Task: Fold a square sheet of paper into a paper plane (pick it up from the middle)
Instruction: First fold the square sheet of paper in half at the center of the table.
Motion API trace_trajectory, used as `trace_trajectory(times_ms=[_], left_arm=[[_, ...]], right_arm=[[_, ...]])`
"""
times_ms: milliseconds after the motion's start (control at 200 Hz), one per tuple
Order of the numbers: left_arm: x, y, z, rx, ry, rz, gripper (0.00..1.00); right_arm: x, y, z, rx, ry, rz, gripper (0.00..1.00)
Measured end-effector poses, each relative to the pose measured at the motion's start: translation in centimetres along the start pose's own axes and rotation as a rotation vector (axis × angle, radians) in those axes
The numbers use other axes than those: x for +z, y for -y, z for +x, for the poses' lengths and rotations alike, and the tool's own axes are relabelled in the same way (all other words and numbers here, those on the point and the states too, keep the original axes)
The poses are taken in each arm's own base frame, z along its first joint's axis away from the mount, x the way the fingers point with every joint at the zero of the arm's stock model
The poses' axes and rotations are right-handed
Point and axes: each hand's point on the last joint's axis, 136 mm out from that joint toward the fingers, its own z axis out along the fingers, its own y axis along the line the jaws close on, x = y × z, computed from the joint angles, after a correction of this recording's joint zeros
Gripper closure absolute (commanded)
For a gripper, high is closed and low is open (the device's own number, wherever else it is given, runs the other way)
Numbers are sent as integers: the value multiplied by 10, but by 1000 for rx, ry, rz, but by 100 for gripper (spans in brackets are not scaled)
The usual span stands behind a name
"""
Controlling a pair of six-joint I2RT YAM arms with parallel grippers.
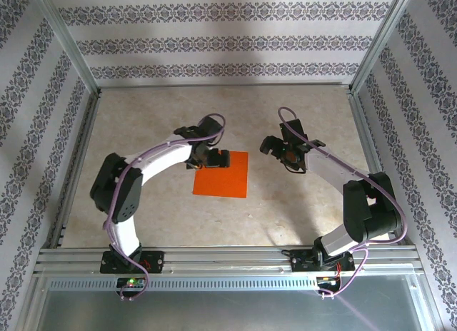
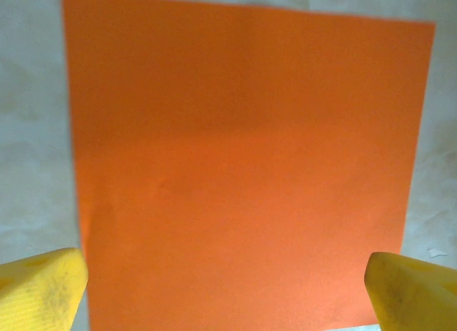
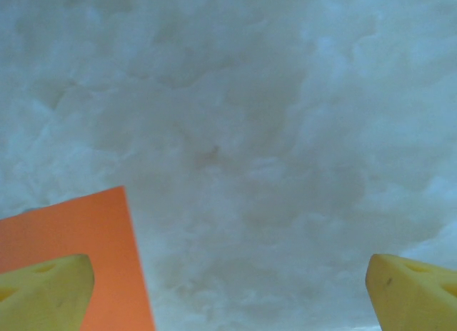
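The square sheet of paper [image 1: 223,175] lies flat and unfolded on the table, bright orange-red. My left gripper [image 1: 212,158] hovers over its far left corner, open, with its yellow fingertips [image 2: 39,288] spread about as wide as the sheet [image 2: 243,167], which spans most of the left wrist view. My right gripper [image 1: 291,157] hangs open to the right of the paper, over bare table. In the right wrist view a corner of the sheet [image 3: 78,231] shows at the lower left, behind the left yellow fingertip [image 3: 43,292]. No folded plane is in view.
The beige mottled tabletop [image 1: 178,117] is boxed in by patterned walls and aluminium posts. A metal rail [image 1: 228,263] runs along the near edge, where both arm bases are bolted.
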Motion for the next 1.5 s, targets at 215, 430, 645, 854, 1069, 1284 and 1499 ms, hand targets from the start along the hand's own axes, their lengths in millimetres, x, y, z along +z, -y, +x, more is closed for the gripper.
trace_trajectory(times_ms=[215, 430, 645, 854, 1069, 1284, 1499], left_arm=[[34, 29, 6, 36, -80, -95, 9], [51, 26, 16, 52, -136, -167, 17], [56, 25, 16, 60, -158, -187, 21], [57, 23, 16, 64, -156, -197, 25], [60, 19, 18, 61, -162, -204, 28], [62, 21, 19, 58, -160, -190, 32], [63, 21, 19, 54, -151, -175, 35]], right_arm=[[1, 14, -10, 16, 15, 20, 2], [7, 12, -7, 20, -7, 3, 2], [15, 13, 0, 22, -44, 0, 2], [17, 12, 3, 23, -61, -10, 2], [17, 11, 3, 23, -60, -15, 2], [19, 11, 4, 27, -65, -15, 2], [19, 11, 4, 28, -66, -14, 2]])
